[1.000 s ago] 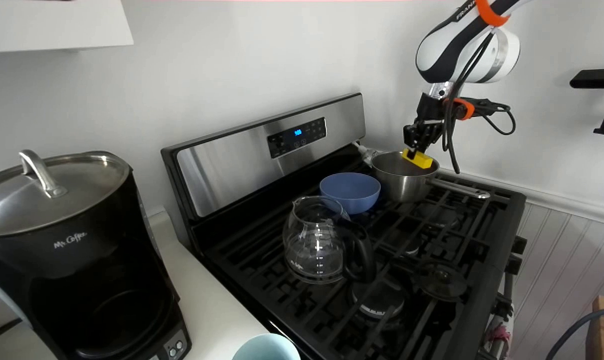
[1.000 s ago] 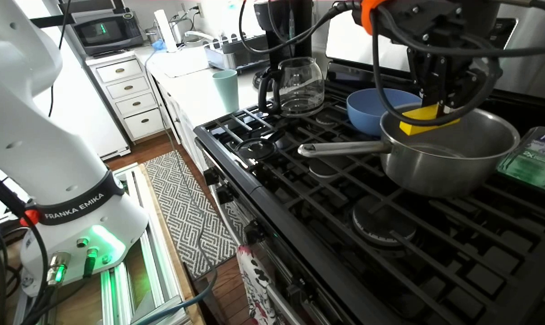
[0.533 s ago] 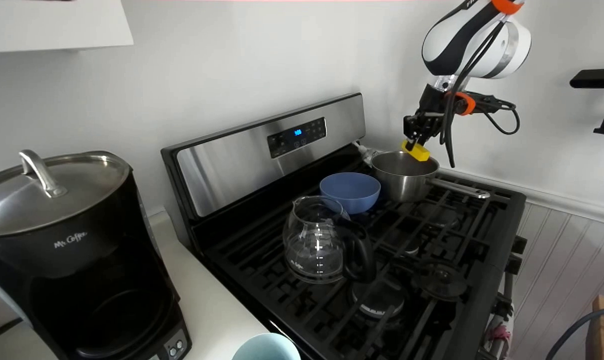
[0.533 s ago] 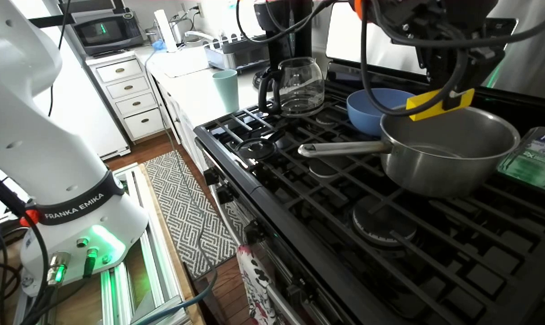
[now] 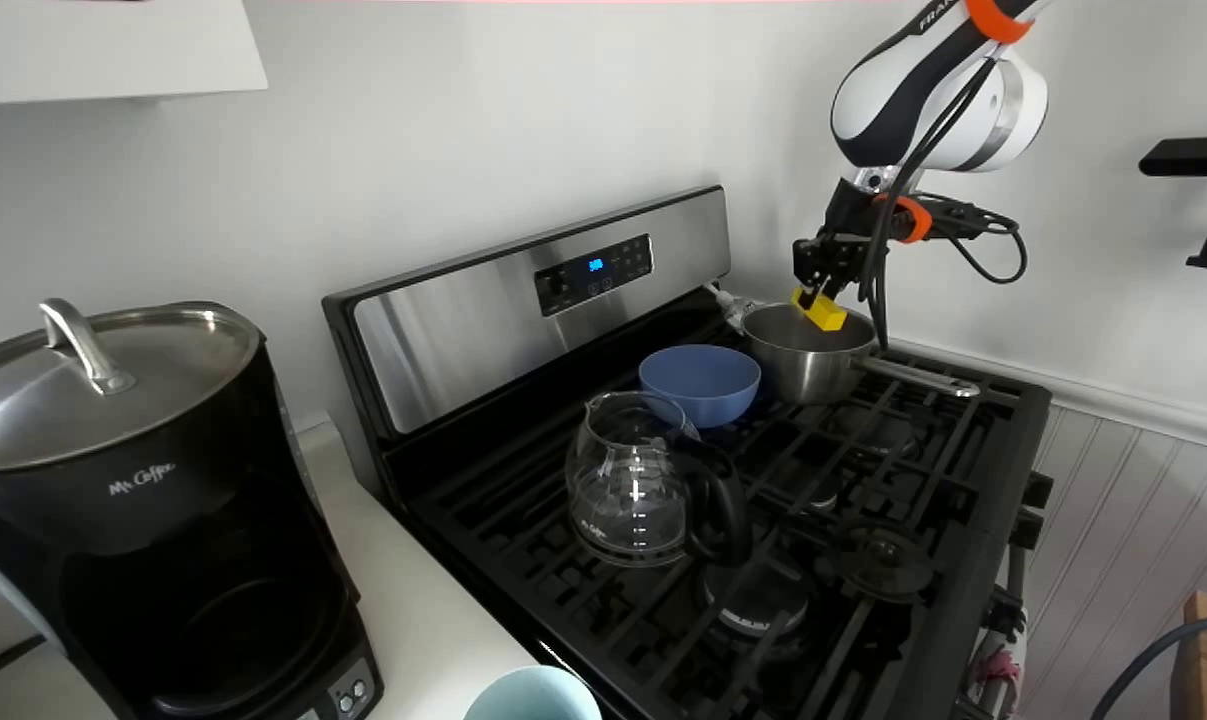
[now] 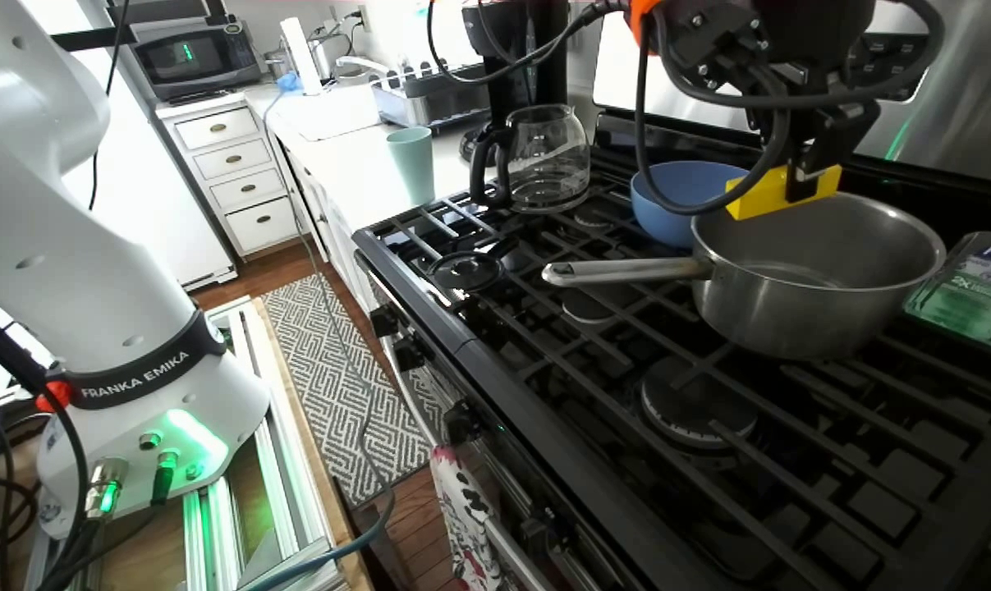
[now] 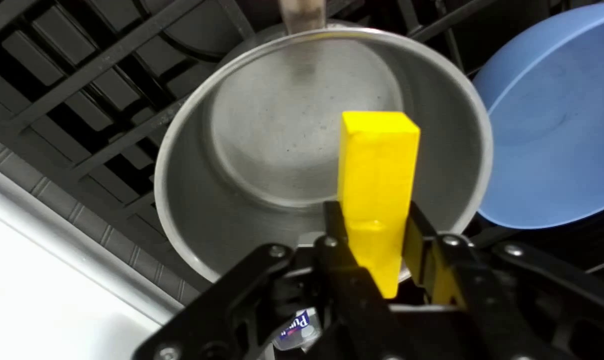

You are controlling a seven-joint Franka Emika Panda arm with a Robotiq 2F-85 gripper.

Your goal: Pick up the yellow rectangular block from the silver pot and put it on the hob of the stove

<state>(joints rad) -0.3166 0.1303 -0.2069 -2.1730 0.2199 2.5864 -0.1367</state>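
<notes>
The yellow rectangular block (image 5: 820, 311) is held in my gripper (image 7: 376, 225), whose fingers are shut on its sides. The block (image 7: 379, 165) is tilted and sits above the rim of the silver pot (image 5: 803, 370), on the side near the blue bowl. In an exterior view the block (image 6: 758, 197) overlaps the pot's far rim, with a cable partly in front. The pot (image 6: 791, 316) stands on the hob (image 6: 561, 386); its inside (image 7: 281, 125) shows no other object. The stove (image 5: 453, 345) has a steel back panel with a blue display.
A blue bowl (image 5: 700, 385) stands beside the pot, and a glass carafe (image 5: 628, 490) stands further along the hob. The pot's handle (image 6: 626, 269) points toward the stove's front. A green-labelled bottle (image 6: 975, 287) stands beside the pot. A wall borders the stove.
My gripper has raised the block slightly, still above the pot's rim. Over the last half second it shifted toward the blue bowl and dropped slightly.
</notes>
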